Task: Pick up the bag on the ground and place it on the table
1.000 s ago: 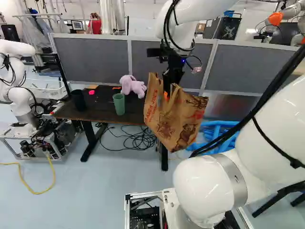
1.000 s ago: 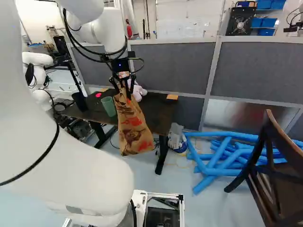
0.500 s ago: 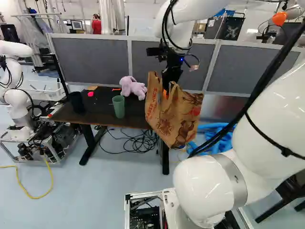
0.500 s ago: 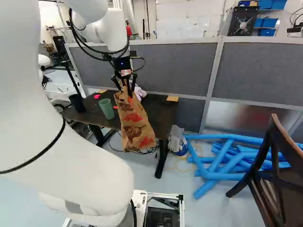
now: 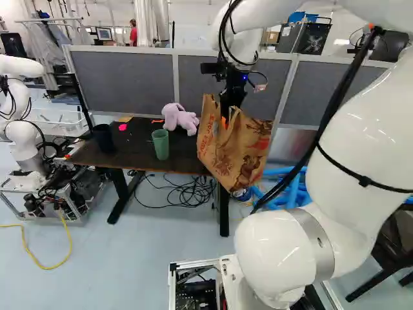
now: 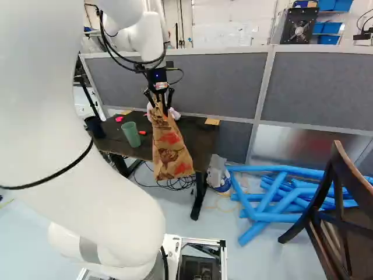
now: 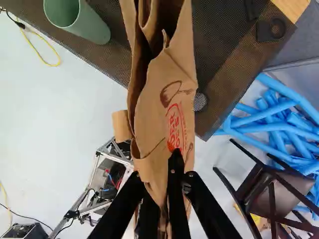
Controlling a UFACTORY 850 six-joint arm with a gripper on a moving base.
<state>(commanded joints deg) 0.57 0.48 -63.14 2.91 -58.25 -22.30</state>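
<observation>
Transport step in hand. Hand closed on upper part of paper bag; bag hangs by near right edge of bench, not set down. Next move, as judged: lift bag base clear of edge, advance far, keep right of green cup, lower, release.
</observation>
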